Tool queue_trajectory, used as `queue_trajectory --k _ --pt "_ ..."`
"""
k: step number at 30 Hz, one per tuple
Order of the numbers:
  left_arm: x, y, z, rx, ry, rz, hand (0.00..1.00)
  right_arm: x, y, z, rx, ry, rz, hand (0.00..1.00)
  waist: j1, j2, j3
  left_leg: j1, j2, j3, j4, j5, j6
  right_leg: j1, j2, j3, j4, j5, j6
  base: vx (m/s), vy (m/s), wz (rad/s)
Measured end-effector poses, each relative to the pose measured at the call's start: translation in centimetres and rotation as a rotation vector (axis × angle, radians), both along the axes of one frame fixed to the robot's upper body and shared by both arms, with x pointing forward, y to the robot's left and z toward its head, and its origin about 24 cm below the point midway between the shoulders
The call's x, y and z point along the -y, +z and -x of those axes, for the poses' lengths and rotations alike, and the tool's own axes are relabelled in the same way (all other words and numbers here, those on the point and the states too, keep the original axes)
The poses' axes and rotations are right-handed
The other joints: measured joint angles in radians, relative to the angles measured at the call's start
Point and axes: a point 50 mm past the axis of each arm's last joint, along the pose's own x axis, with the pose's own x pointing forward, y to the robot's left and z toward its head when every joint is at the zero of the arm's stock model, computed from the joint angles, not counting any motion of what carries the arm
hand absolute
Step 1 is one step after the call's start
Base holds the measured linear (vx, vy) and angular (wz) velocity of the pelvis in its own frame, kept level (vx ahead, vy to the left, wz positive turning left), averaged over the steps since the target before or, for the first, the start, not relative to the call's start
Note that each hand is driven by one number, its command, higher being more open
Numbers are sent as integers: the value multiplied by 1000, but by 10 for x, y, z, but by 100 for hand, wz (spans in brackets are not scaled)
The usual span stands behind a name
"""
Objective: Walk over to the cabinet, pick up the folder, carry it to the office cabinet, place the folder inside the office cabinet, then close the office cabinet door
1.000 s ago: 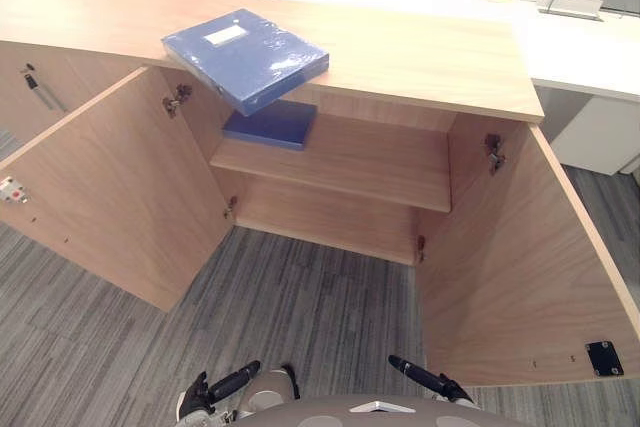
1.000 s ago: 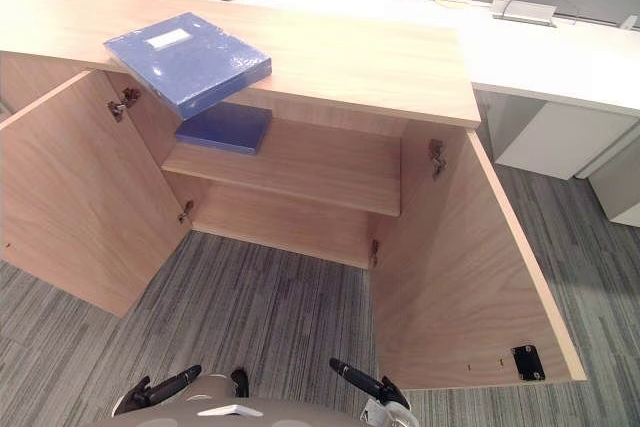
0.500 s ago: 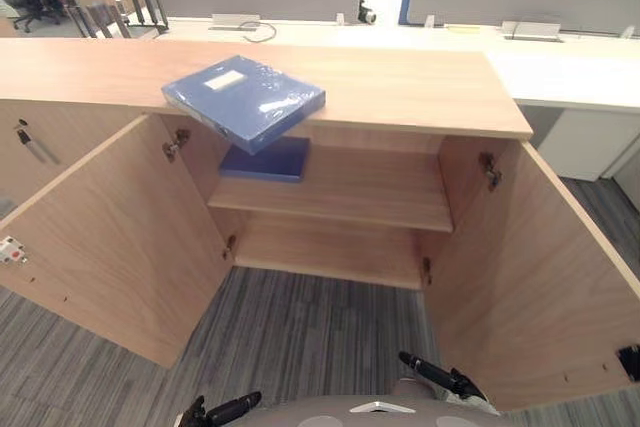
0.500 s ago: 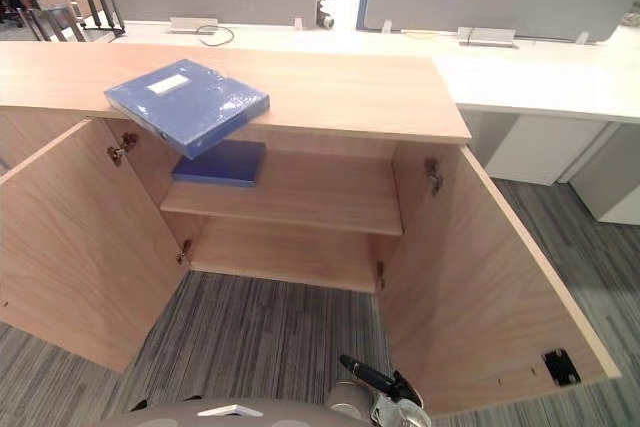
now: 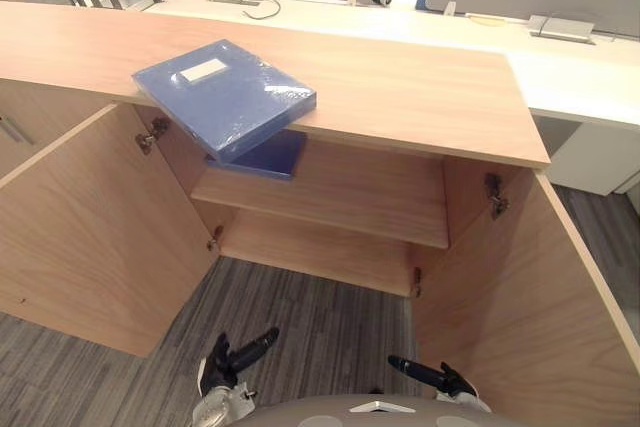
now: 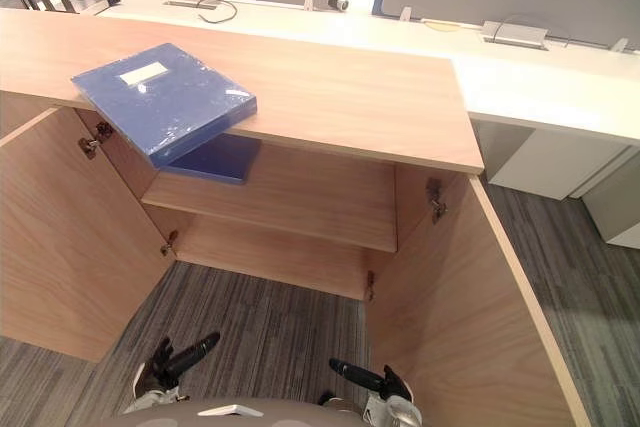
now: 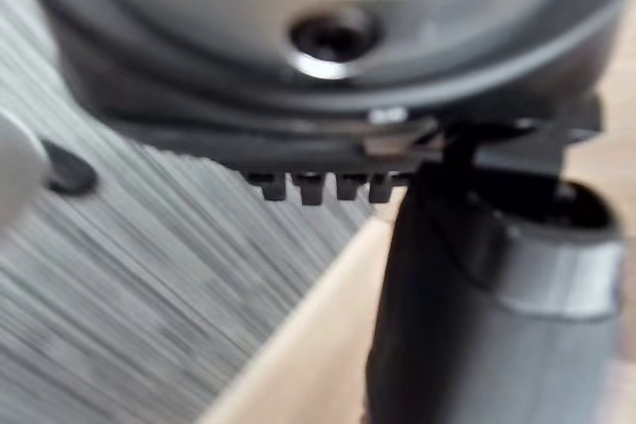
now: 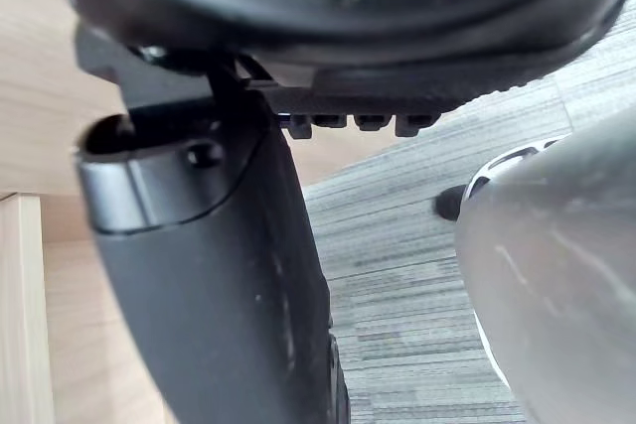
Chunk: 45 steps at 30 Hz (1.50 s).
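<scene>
Though atop the cabinet (image 5: 400, 87), folder (image 5: 225, 97) partly over its edge.

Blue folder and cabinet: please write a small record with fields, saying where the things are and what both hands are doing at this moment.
folder: blue, lying flat on the cabinet top, one corner past the front edge
second folder: blue, on the shelf inside, at its left part
left door: open
right door: open
left hand: low over the carpet, fingers straight, holding nothing
right hand: low, fingers straight, holding nothing
task stage: folder not yet picked up
</scene>
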Motion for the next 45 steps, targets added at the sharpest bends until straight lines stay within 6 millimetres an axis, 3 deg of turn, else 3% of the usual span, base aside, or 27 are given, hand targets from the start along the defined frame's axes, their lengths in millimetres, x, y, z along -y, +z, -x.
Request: queue_trajectory --k 3,7,13,18,23,27,34,45 --pt "-8 31 -26 202 61 27 100 -2 0 2 0 30 -8 100 16 2 -3 1 -9 3 0 -2 7 16 -4 4 -36 24 7 -25 38 -4" --pt "-20 66 -46 332 54 -129 100 -3 0 4 4 49 -7 100 19 8 -12 -2 -24 1 1 -1 19 35 -15 0 -79 52 15 -40 35 3" --pt "-42 98 -47 207 47 -686 100 -2 0 7 -2 38 7 100 23 10 -31 -4 -28 -4 3 -1 24 48 -21 -5 -102 65 17 -9 7 2" --pt "-67 129 -48 131 167 -1028 100 -2 0 12 -25 24 29 100 38 7 -44 -3 -25 3 8 -5 23 46 -18 2 -101 65 17 -8 1 -3" --pt "-86 150 -53 71 238 -1243 100 -3 -2 18 -50 31 28 100 48 10 -71 -9 -24 27 32 -22 24 35 -16 30 -97 68 18 -21 17 -16" --pt "-96 162 -60 38 207 -1387 100 -4 -2 17 -51 60 36 100 46 3 -80 -20 -29 49 34 -23 26 23 -10 52 -120 93 15 -34 4 -17" --pt "-117 180 -77 32 143 -1572 100 0 -1 18 -50 60 40 100 44 13 -85 -21 -38 59 33 -22 29 14 -11 66 -125 102 14 -37 1 -6" --pt "-140 178 -99 -48 -1 -1670 100 4 -1 17 -40 26 34 100 21 26 -92 -19 -47 67 19 -18 36 2 -13 79 -126 106 15 -7 -1 -3"
